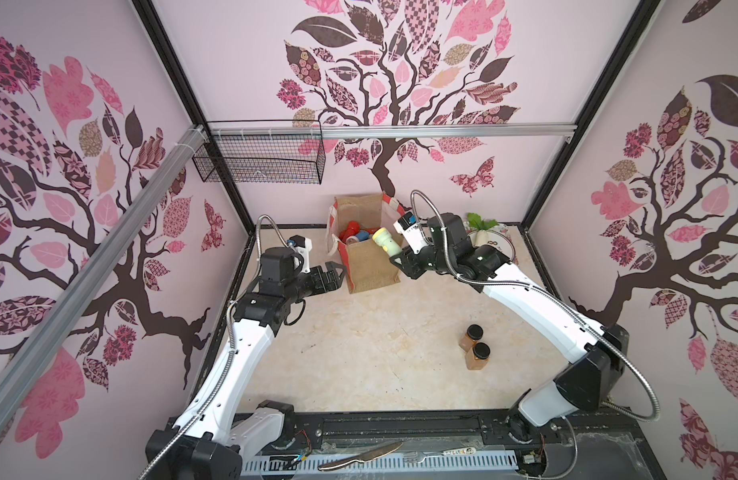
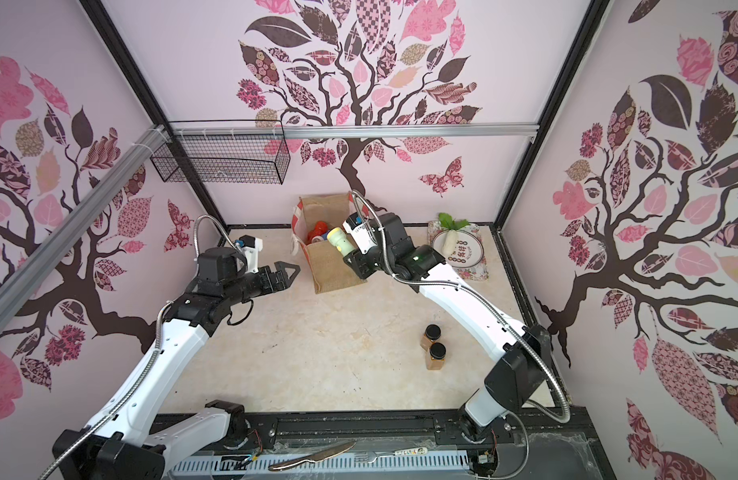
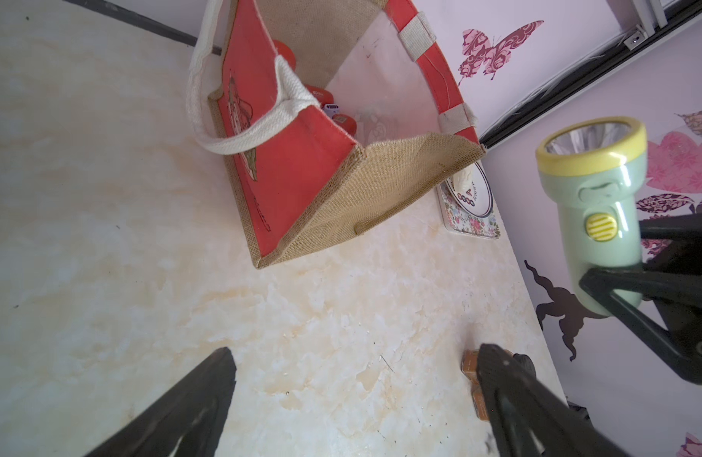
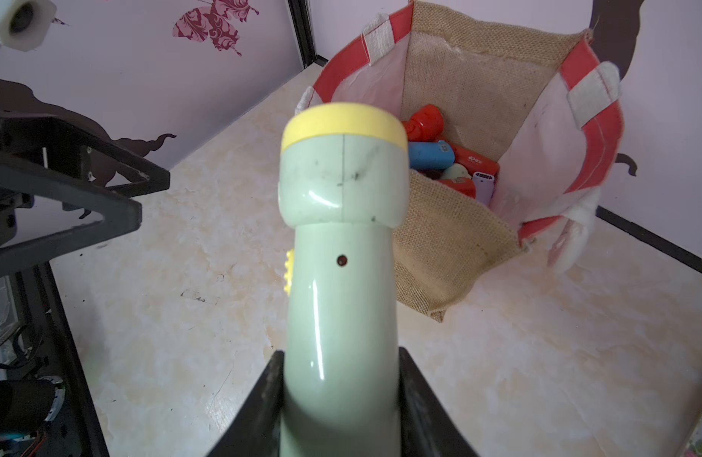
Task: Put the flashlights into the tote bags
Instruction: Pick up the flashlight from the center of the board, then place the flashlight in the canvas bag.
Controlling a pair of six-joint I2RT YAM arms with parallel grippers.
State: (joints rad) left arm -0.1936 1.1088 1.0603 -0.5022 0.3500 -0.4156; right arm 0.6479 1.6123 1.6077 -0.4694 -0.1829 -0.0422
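My right gripper (image 4: 339, 356) is shut on the rear of a pale green flashlight (image 4: 341, 245) with a yellow head ring. It holds the flashlight in the air at the near right corner of the tote bag (image 4: 452, 237), head toward the opening. Both top views show this flashlight (image 1: 386, 243) (image 2: 341, 242) over the bag's rim (image 1: 371, 266) (image 2: 334, 270). Several red, blue and lilac flashlights (image 4: 440, 158) (image 1: 352, 232) lie inside the bag. My left gripper (image 3: 355, 356) (image 1: 340, 276) hangs open and empty just left of the bag (image 3: 381, 190).
Two amber jars with black lids (image 1: 475, 340) (image 2: 434, 347) stand at the right of the table. A patterned plate with a white radish (image 1: 496, 241) (image 2: 463, 249) sits behind the right arm. A wire basket (image 1: 259, 158) hangs on the back wall.
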